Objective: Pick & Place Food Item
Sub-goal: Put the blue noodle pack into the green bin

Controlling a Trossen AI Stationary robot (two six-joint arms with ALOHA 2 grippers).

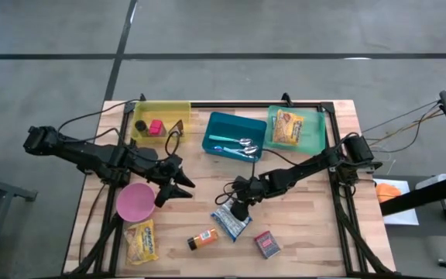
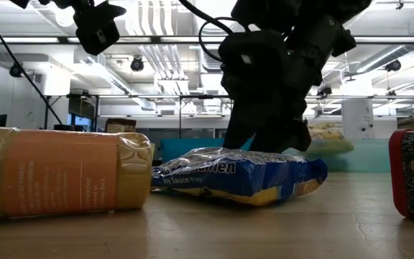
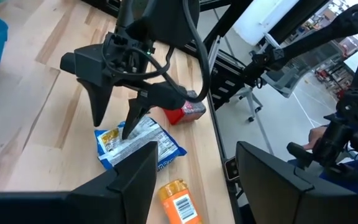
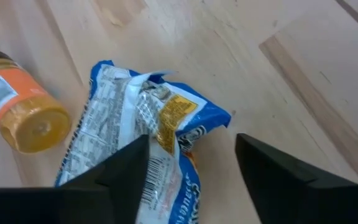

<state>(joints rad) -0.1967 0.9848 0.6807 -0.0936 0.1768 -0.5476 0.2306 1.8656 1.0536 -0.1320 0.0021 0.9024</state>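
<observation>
Blue food packet [image 1: 230,222] lies flat on the worktop [image 1: 300,225], barcode panel up; its side shows white lettering, partly legible as "Sauce". Right pincer [image 1: 239,211] straddles its end, fingers open, not gripping. Orange barcoded bottle [image 1: 203,239] lies beside the packet. Left pincer [image 1: 175,184], open and empty, hovers well apart from the packet.

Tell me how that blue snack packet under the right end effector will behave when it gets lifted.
The blue packet looks crinkled and puffed, so it is probably light and floppy, likely sagging from wherever it is pinched. Its glossy film may slip between the right end effector fingers. Lying flat on the table, it should not roll, unlike the orange bottle beside it.
</observation>
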